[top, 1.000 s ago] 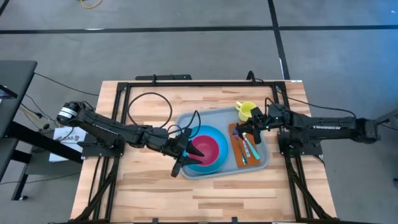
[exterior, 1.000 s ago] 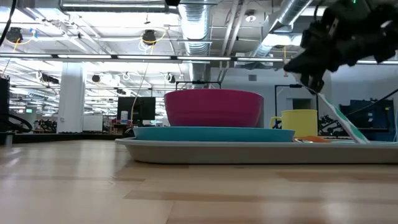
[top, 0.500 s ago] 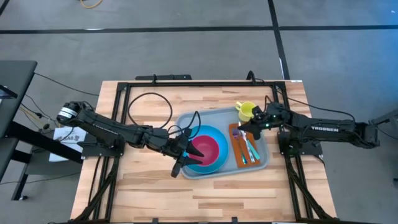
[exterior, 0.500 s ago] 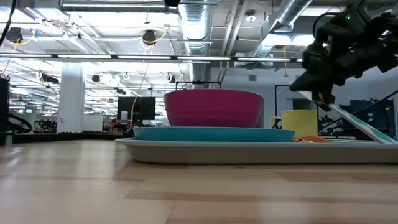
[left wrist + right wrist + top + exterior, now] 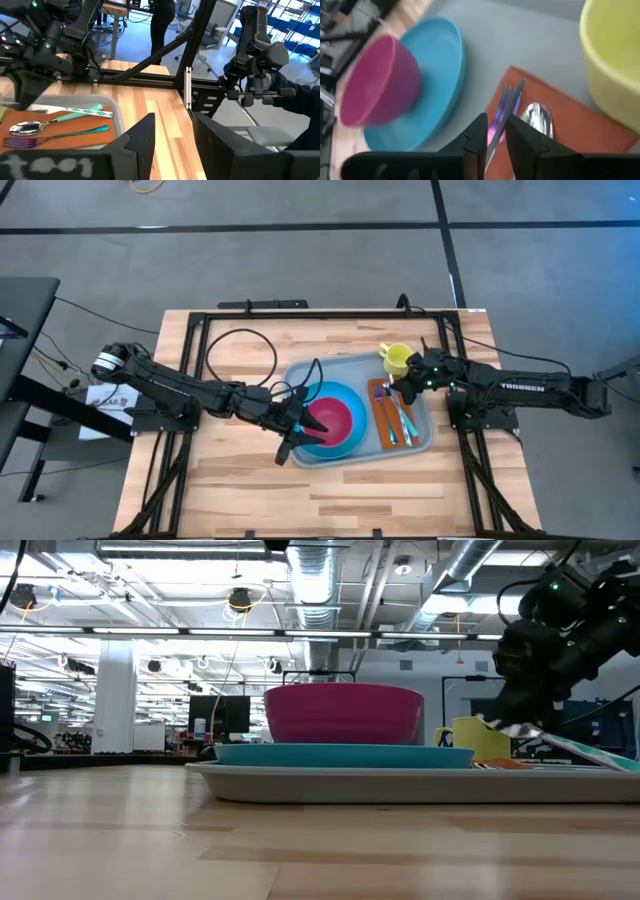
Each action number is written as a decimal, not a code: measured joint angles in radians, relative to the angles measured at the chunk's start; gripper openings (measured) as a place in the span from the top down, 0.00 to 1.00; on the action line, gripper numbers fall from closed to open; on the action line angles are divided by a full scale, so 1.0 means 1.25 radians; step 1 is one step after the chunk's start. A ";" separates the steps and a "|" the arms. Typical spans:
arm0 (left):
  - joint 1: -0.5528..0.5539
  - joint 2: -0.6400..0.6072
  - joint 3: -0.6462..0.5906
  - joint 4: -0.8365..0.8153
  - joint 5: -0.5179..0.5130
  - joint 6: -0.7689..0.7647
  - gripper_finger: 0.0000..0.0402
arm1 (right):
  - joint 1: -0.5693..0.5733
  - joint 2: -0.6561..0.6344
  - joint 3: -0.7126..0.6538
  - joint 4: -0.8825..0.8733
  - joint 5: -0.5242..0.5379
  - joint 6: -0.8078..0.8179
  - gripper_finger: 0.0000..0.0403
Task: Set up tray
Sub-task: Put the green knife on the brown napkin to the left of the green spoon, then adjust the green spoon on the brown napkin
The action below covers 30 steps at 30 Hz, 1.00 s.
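Right gripper (image 5: 397,388) low over napkin (image 5: 385,420) cutlery, seemingly slightly parted, tray (image 5: 420,442)

Pink bowl (image 5: 334,420) on blue plate (image 5: 352,442); cutlery on orange napkin (image 5: 386,430) (yellow cup (image 5: 396,358) nearby).

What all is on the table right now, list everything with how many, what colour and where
tray: one, pale grey-blue, mid-table
plate: one, blue, on the tray
bowl: one, magenta, on the plate
napkin: one, orange, on the tray's right part
fork, spoon, teal-handled utensil: one each, on the napkin
cup: one, yellow, tray's far right corner
cable: one, black, looped on the table
left gripper: open, by the plate
right gripper: over the napkin
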 joint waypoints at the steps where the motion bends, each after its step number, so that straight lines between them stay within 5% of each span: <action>1: 0.000 0.000 0.000 0.000 0.000 0.000 0.70 | 0.004 0.000 0.000 -0.014 -0.002 0.000 0.85; 18: 0.000 0.000 0.000 -0.001 0.000 0.000 0.70 | 0.085 0.108 0.000 -0.039 0.118 0.000 0.74; 30: 0.000 0.000 -0.001 -0.025 -0.018 0.000 0.70 | 0.094 0.198 0.001 0.048 0.095 0.000 0.75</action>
